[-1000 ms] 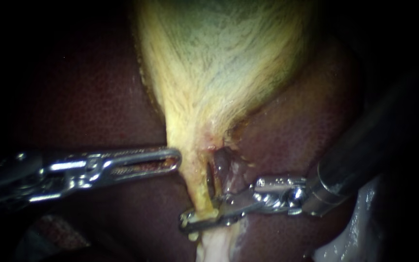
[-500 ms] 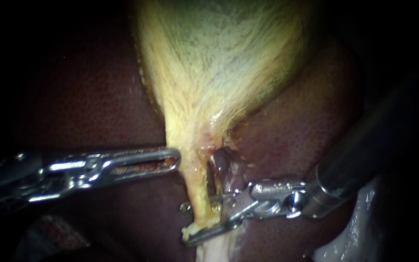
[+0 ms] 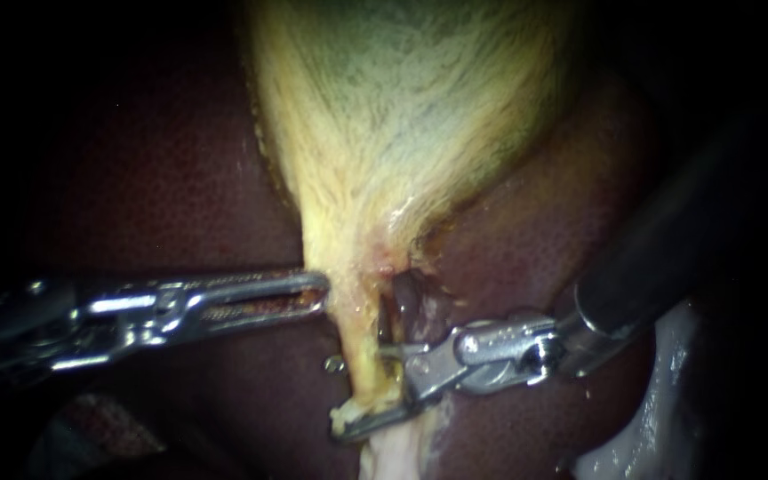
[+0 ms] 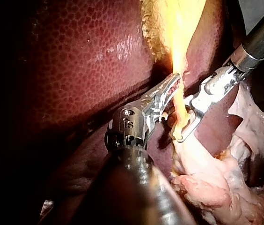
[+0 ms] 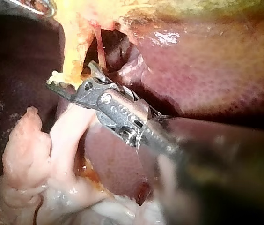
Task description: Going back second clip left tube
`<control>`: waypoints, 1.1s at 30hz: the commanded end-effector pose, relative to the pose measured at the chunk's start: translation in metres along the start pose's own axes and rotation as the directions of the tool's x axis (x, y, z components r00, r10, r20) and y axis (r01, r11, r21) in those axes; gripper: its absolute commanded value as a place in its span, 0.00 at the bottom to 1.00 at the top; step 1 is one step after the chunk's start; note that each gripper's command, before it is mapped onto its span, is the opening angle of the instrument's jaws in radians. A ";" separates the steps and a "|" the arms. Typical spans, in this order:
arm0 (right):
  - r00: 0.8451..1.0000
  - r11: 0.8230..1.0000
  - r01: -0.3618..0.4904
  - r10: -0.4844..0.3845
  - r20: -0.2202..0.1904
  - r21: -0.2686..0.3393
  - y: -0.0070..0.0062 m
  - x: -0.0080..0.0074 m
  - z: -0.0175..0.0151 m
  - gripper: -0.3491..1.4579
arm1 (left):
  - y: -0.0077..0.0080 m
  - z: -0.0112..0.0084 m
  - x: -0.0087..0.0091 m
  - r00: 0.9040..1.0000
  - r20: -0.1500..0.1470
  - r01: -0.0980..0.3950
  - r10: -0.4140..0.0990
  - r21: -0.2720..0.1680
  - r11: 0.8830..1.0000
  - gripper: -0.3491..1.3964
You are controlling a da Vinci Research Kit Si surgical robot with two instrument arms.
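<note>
Left tube: a yellow strand, long axis near vertical in the endoscope view. It runs from the gallbladder neck down to pale tissue, with dark liver on either side. Right instrument crosses the tube near its lower end, end effector pointing toward the view's left. Its jaws are apart and the tube lies in the gap. Left instrument lies level, end effector together, tip touching the tube's left edge higher up.

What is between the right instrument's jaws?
The yellow tube passes between the right instrument's open jaws. Whether a clip sits on it there is hidden by the jaws.
</note>
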 end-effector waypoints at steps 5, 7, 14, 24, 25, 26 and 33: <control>1.000 1.000 0.014 -0.014 0.004 0.019 -0.0010 0.0006 0.0003 0.53 | 0.0002 0.0000 0.0000 1.000 0.000 0.000 0.000 0.000 1.000 0.00; 1.000 1.000 0.014 -0.014 0.004 0.019 -0.0009 0.0006 0.0003 0.53 | 0.0002 0.0000 0.0000 1.000 0.000 0.000 0.000 0.000 1.000 0.00; 0.998 0.998 0.057 -0.057 0.006 0.023 -0.0008 0.0002 0.0001 0.53 | 0.0002 0.0000 0.0000 1.000 0.000 0.000 0.000 0.000 1.000 0.00; 0.989 0.988 0.148 -0.148 0.009 0.038 -0.0013 -0.0004 -0.0012 0.53 | 0.0004 0.0000 0.0000 1.000 0.001 0.000 0.000 -0.002 1.000 0.00; 0.988 0.987 0.154 -0.154 0.009 0.038 -0.0013 -0.0004 -0.0013 0.53 | 0.0004 -0.0001 0.0000 1.000 0.001 0.000 0.000 -0.002 1.000 0.00; 0.988 0.987 0.154 -0.154 0.009 0.039 -0.0013 -0.0005 -0.0014 0.53 | 0.0004 -0.0001 0.0000 1.000 0.001 -0.001 0.001 -0.002 1.000 0.00; 0.987 0.987 0.157 -0.158 0.009 0.037 -0.0007 -0.0004 -0.0015 0.52 | 0.0004 -0.0001 0.0000 1.000 0.001 0.000 0.000 -0.002 1.000 0.00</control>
